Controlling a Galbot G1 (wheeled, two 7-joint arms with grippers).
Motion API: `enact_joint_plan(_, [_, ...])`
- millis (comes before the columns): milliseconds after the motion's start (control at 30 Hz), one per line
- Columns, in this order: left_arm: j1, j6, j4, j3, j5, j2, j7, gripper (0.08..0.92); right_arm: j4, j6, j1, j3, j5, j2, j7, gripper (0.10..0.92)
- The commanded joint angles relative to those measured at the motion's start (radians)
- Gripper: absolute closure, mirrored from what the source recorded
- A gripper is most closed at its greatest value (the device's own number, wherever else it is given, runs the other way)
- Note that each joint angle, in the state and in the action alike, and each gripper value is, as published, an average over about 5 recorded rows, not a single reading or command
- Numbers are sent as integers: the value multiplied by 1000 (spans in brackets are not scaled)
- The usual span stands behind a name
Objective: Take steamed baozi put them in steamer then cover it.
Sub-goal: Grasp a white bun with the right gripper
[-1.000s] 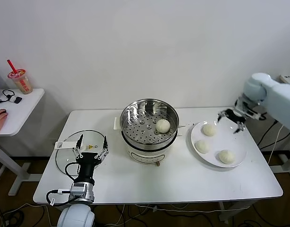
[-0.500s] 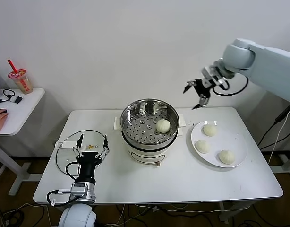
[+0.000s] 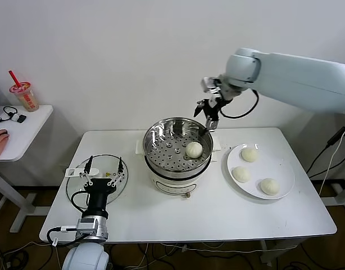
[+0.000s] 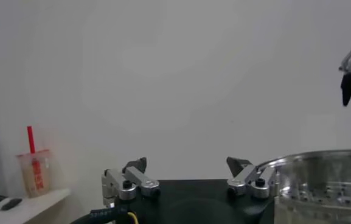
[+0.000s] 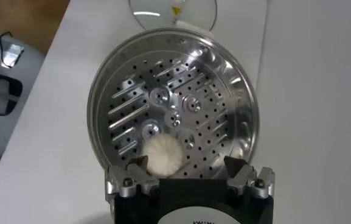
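The steamer (image 3: pixel 177 152) stands mid-table with one baozi (image 3: pixel 194 149) on its perforated tray. Three more baozi (image 3: pixel 249 154) lie on the white plate (image 3: pixel 276 165) to its right. My right gripper (image 3: pixel 209 115) is open and empty, hovering above the steamer's back right rim. The right wrist view looks down into the steamer (image 5: pixel 175 103), with the baozi (image 5: pixel 161 156) just beyond the open right gripper (image 5: pixel 187 165). My left gripper (image 3: pixel 104 167) is open and empty over the glass lid (image 3: pixel 74 191) at the table's left; it also shows in the left wrist view (image 4: pixel 187 167).
A side table at far left holds a drink cup (image 3: pixel 25 97). The left wrist view shows the steamer's side (image 4: pixel 321 176) and the right gripper (image 4: pixel 350 76) high above it. The lid (image 5: pixel 172 12) shows past the steamer in the right wrist view.
My right arm swung left from above the plate to above the steamer's back right rim, gripper open and empty throughout. The left gripper shifted slightly left over the lid.
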Motion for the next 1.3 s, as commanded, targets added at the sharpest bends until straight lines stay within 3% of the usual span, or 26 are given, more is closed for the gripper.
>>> enact_joint_plan(33, [10, -8, -7, -23, -26, 11, 13, 177, -71, -146, -9, -110, 132, 137, 27, 203])
enact_joint_plan(667, [11, -12, 10, -30, -39, 10, 14, 177, -107, -197, -105, -94, 152, 125, 62, 203])
enact_joint_plan(1300, [16, -12, 12, -35, -34, 14, 17, 177, -196, -171, -212, -40, 50, 139, 39, 203])
